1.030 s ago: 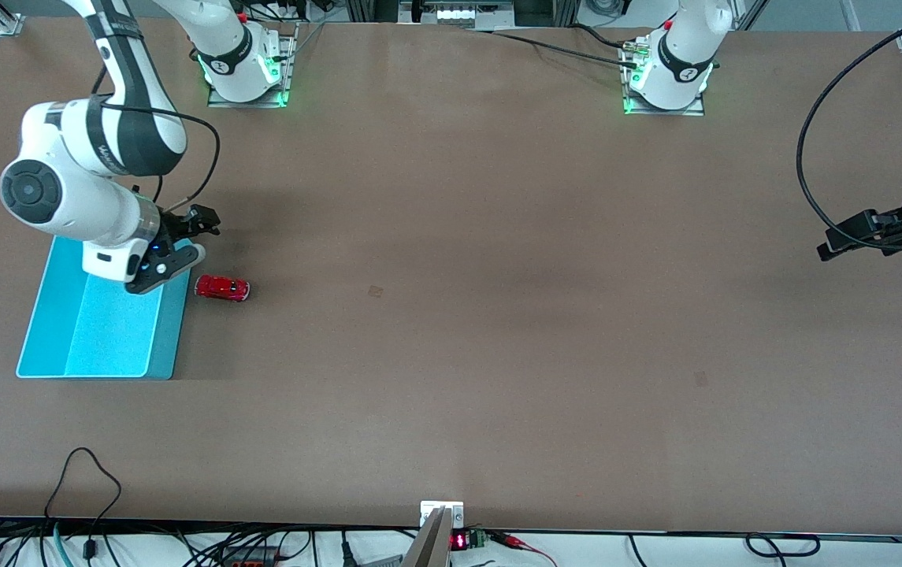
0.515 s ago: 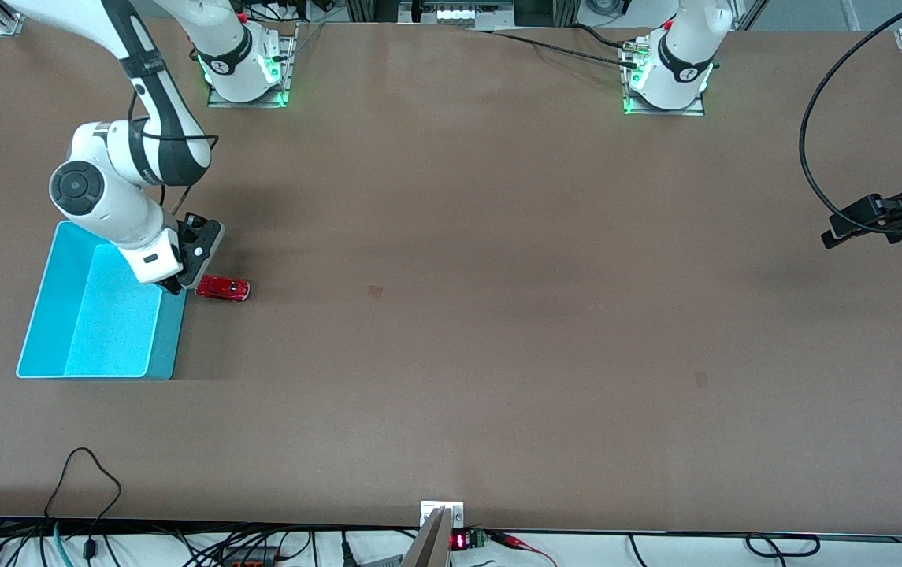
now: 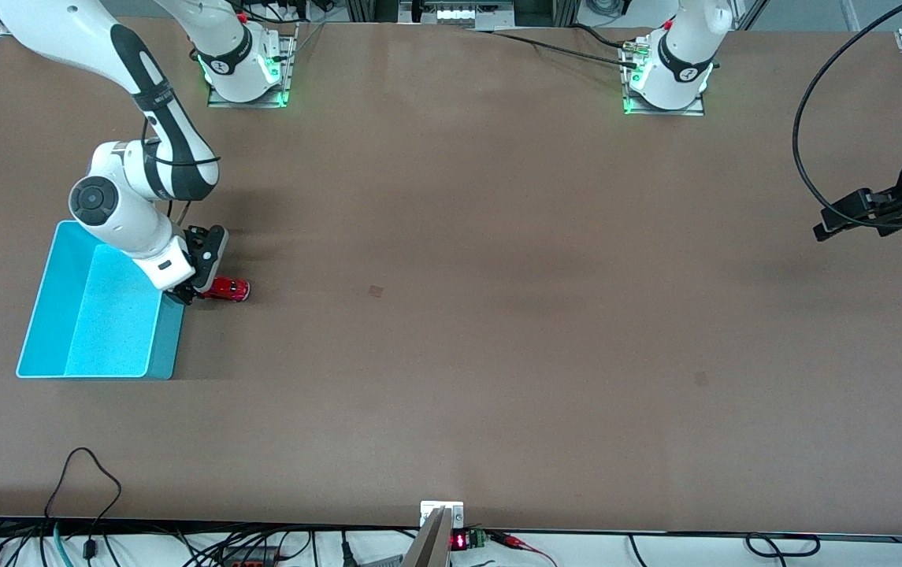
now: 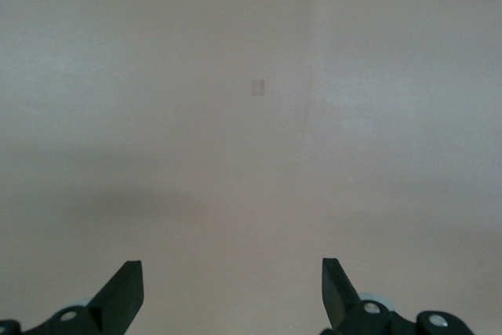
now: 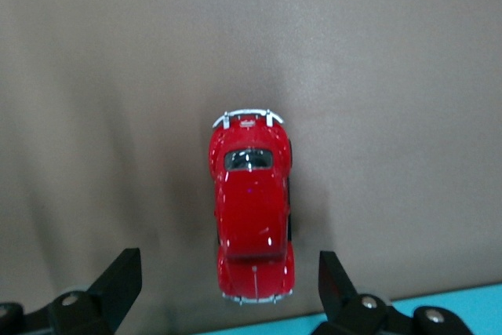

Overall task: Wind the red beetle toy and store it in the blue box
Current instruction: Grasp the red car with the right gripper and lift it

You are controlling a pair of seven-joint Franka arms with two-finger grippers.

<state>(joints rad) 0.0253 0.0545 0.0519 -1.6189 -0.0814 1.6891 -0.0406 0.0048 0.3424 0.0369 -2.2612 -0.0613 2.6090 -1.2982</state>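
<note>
— Red beetle toy (image 3: 224,289): is it being held?
— No. It is being left on the brown table (image 3: 451,331), just beside the blue box (image 3: 96,315), at the right arm's end. Compared with a second ago, the right gripper (image 3: 192,293) has been brought off the box and down to the toy's box-side end; the toy itself has not been shifted.
— How is the right gripper being carried?
— It is being pointed downward from a bent wrist, its fingers (image 5: 118,284) spread wide on either side of the toy (image 5: 251,217), nothing gripped.
— And the left gripper (image 3: 833,224)?
— It is being kept waiting over the table's edge at the left arm's end, fingers (image 4: 125,292) parted, empty; it has been moved only slightly.
</note>
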